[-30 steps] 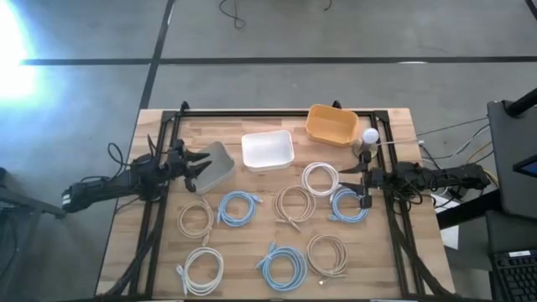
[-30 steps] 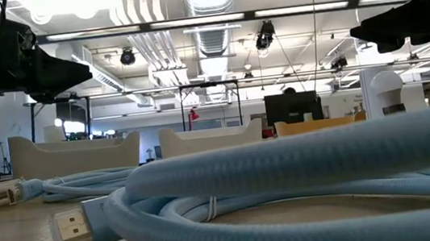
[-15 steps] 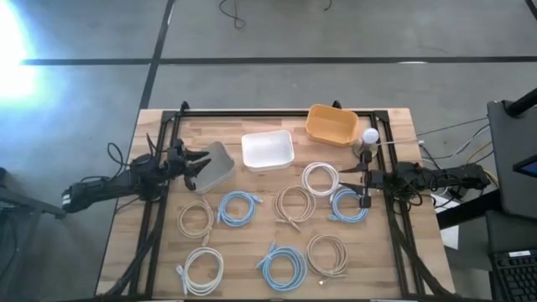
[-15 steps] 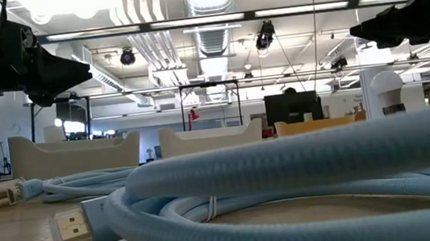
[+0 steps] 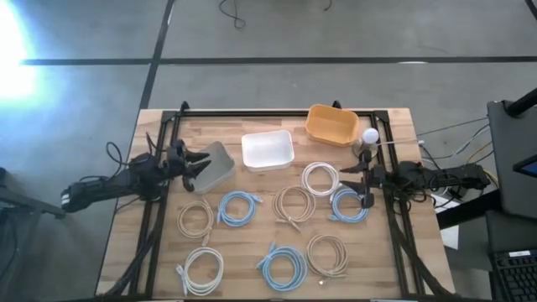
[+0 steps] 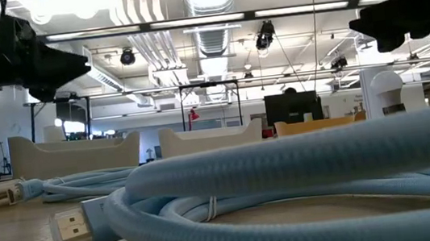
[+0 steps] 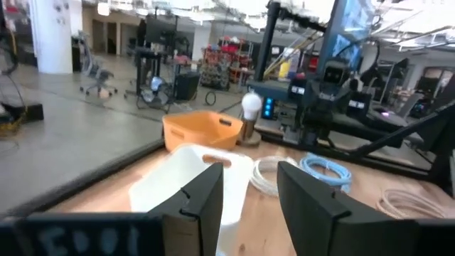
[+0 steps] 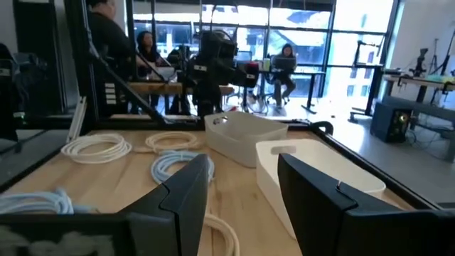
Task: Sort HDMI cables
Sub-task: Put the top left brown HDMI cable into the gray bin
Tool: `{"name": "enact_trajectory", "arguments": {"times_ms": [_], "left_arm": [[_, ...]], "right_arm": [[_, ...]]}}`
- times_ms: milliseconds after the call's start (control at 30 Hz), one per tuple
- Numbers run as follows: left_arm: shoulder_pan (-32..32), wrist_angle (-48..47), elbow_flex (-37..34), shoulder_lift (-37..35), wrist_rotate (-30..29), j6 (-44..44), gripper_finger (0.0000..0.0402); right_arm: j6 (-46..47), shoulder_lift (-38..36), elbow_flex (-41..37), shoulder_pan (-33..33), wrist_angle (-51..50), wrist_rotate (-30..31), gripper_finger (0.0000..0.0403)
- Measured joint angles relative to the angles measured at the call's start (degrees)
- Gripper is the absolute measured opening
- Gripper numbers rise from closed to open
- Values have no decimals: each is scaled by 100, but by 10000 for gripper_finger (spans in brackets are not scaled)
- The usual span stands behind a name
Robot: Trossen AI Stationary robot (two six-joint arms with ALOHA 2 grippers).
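Several coiled HDMI cables lie flat on the wooden table point(image 5: 252, 243): light blue coils point(image 5: 237, 207) point(image 5: 348, 204) point(image 5: 284, 267), white coils point(image 5: 320, 177) point(image 5: 201, 268) and beige coils point(image 5: 294, 203) point(image 5: 195, 218) point(image 5: 327, 254). My left gripper point(image 5: 198, 165) point(image 7: 249, 213) stands open at the table's left, level, above the grey bin's left side. My right gripper point(image 5: 361, 180) point(image 8: 245, 206) stands open at the table's right, level, between the white coil and a light blue coil but above them. Both hold nothing.
Three bins stand along the far half of the table: grey point(image 5: 216, 165), white point(image 5: 267, 149) and orange point(image 5: 331, 124). A small lamp with a white bulb point(image 5: 370, 135) stands beside the orange bin. A black frame point(image 5: 277, 113) borders the table. People sit in the room beyond point(image 8: 284, 60).
Both grippers have rolled a little about their own long axes while staying where they were. No cable has moved.
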Motion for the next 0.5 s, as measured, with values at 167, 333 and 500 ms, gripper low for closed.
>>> {"name": "enact_trajectory", "arguments": {"times_ms": [167,333,500], "left_arm": [[-1,-685,498,353,339,92,175],[-1,-2151,1395,909,547,283,215],[-23,-2939,2238,1446,869,337,220]], "right_arm": [[204,2,0,0,395,7,166],[533,8,0,0,1098,16,166],[-121,297,0,-4,1983,161,167]]}}
